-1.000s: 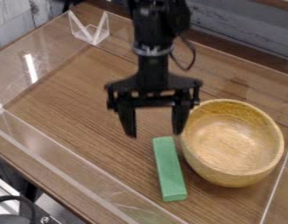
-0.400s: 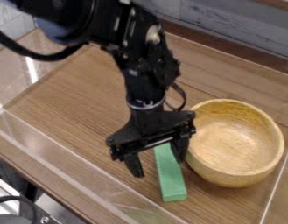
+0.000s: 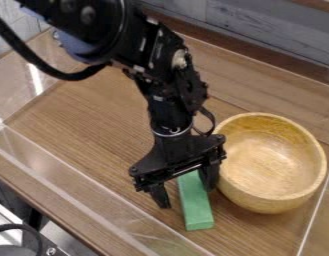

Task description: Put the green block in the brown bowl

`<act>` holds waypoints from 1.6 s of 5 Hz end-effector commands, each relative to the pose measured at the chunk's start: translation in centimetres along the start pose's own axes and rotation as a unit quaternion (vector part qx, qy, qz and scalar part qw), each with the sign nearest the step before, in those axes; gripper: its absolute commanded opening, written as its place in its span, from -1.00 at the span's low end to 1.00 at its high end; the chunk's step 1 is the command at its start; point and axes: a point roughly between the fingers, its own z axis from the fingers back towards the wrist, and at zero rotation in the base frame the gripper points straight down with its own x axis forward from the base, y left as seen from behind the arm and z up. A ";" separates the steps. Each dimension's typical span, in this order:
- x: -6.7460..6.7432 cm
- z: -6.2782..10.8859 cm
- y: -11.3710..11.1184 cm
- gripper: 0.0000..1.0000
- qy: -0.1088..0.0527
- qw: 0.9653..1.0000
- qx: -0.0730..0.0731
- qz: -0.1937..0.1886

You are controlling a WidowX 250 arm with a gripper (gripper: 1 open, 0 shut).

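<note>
The green block [image 3: 196, 207] lies flat on the wooden table, a long bright green bar just left of the brown bowl [image 3: 270, 162]. The bowl is round, light wood, empty inside. My gripper [image 3: 183, 186] hangs straight down over the block's far half, open, its two black fingers spread wide. One finger [image 3: 157, 193] stands left of the block, the other [image 3: 210, 177] sits between block and bowl rim. The block's upper end is partly hidden behind the gripper. I cannot tell whether the fingers touch it.
A clear plastic wall [image 3: 73, 190] runs along the table's front and left edges. The wooden tabletop [image 3: 87, 125] stretches to the left and back. The black arm [image 3: 140, 50] reaches in from the upper left.
The gripper has dropped from above the table down around the green block and rolled a little, staying open. Block and bowl have not moved.
</note>
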 end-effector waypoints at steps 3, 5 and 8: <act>0.6 0.2 -0.2 -1.00 -0.002 1.000 -0.004 -0.005; 0.3 0.3 0.2 -1.00 0.008 1.000 0.010 -0.001; 0.0 0.4 0.8 -1.00 0.024 0.999 0.029 0.000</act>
